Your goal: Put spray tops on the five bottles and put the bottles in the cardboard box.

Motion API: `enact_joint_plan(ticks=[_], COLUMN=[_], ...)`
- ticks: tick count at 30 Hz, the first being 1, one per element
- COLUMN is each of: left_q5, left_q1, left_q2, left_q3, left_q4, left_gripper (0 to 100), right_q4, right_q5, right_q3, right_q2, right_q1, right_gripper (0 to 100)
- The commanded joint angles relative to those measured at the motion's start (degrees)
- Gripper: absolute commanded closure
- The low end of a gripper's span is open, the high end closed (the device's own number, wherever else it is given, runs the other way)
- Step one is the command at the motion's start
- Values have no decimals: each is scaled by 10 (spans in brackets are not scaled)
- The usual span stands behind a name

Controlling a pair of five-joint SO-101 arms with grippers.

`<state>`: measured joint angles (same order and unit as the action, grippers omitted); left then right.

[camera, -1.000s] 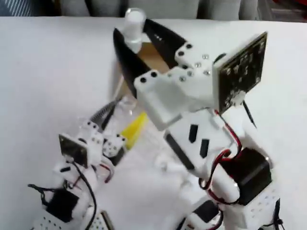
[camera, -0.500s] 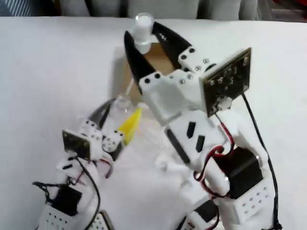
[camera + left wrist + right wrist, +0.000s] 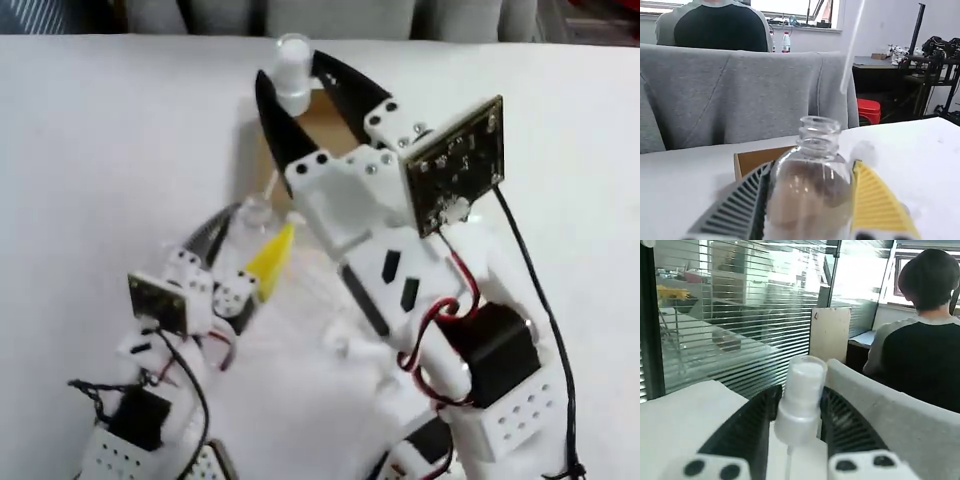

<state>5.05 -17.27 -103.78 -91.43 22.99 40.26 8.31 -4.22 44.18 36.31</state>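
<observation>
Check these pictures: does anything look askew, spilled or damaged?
Nothing spilled or damaged. The spray top sits in the right gripper; its dip tube hangs at a slant, ending above and just off the neck of the open bottle held by the left gripper.

Clear uncapped bottle (image 3: 812, 200) upright, white spray top (image 3: 799, 400) aloft, dip tube (image 3: 852, 45) hanging near bottle's mouth, cardboard box (image 3: 752, 159) just behind.

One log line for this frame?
left gripper: shut on bottle, uncapped; right gripper: shut on spray top, raised; tube: end above bottle neck
</observation>
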Motion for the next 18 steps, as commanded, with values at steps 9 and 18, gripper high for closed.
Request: enact_joint_plan(ticks=[9, 18], left_q5=[5, 5], left_q1=[5, 5], left_q2=[-7, -7], left_q3=[8, 8], left_q4=[-20, -20], left_gripper=[978, 978], right_q4=[-75, -88], right_q5=[4, 4], right_q3=[-61, -85], right_q2=[7, 7], right_q1=[-4, -3], right_gripper=[983, 983])
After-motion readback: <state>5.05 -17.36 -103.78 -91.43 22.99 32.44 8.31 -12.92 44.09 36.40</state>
